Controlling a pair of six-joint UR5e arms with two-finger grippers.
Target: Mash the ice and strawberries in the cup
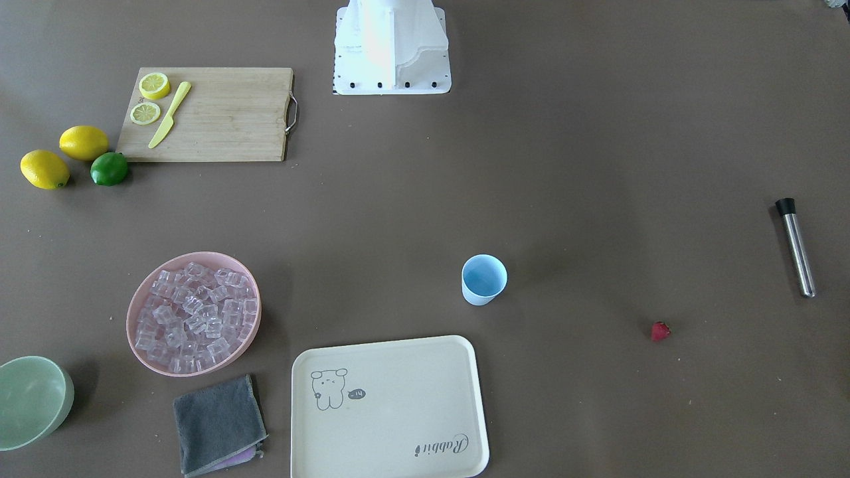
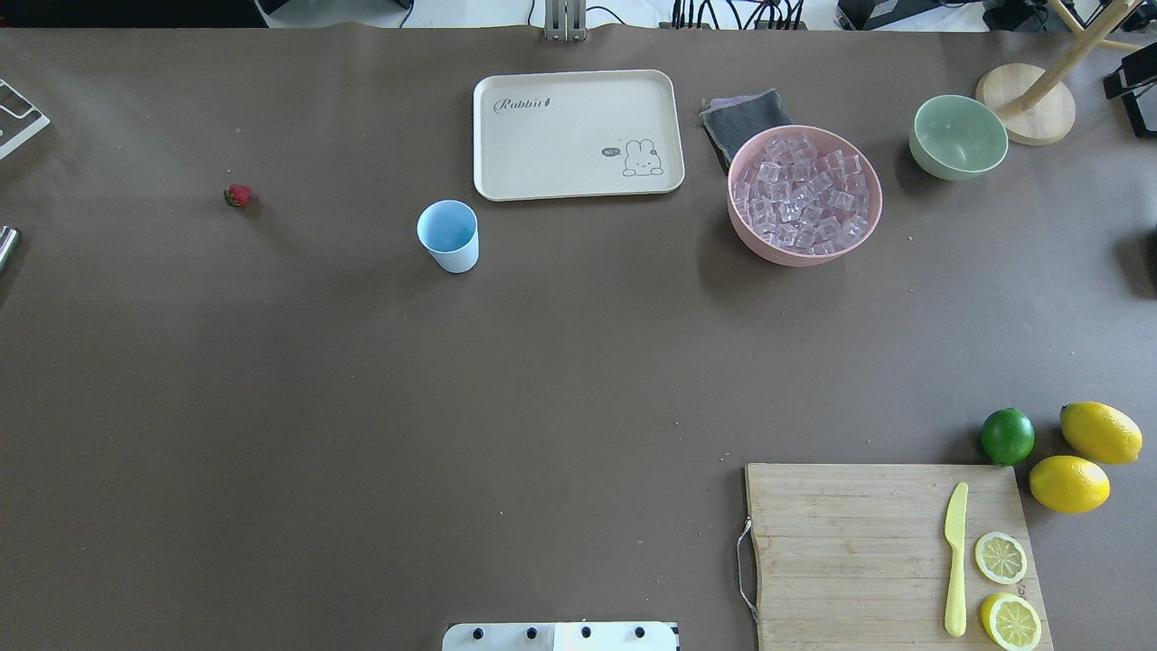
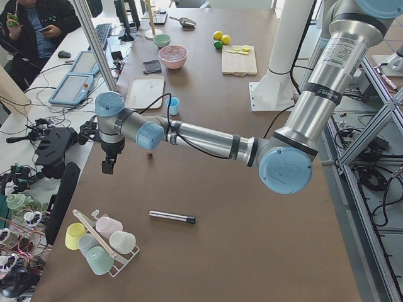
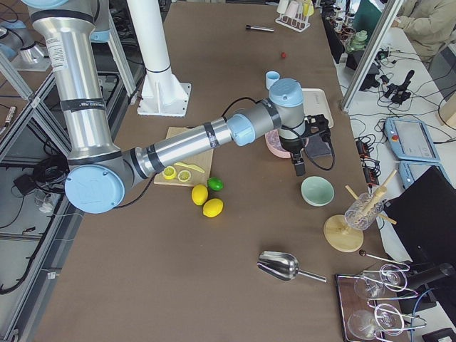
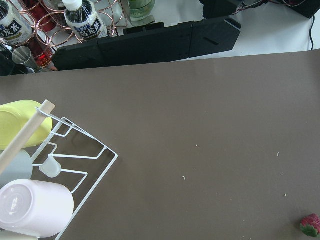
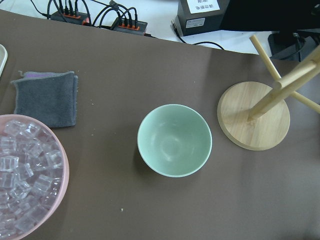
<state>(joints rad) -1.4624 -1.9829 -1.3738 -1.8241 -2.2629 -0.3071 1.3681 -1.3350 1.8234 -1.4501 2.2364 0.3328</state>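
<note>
The cup [image 2: 447, 235] stands upright and empty near the table's middle. The strawberry [image 2: 238, 195] lies on bare table well to the cup's left, and the ice [image 2: 803, 192] is heaped in a pink bowl [image 2: 795, 257] well to the cup's right. Farther left still, a steel muddler [image 1: 795, 247] lies flat, long axis running toward and away from the robot's base, black cap nearer it. The left gripper [image 3: 108, 165] hangs on the cup's left, the nearer one to strawberry and muddler. Its wrist view catches the strawberry only at the lower right corner, so it lies off to one side of the fingers, not beneath them. The right gripper [image 4: 299, 169] hangs beyond the ice, over a pale green bowl [image 6: 174, 140]. Whether either pair of fingers is apart or together, I cannot tell.
</note>
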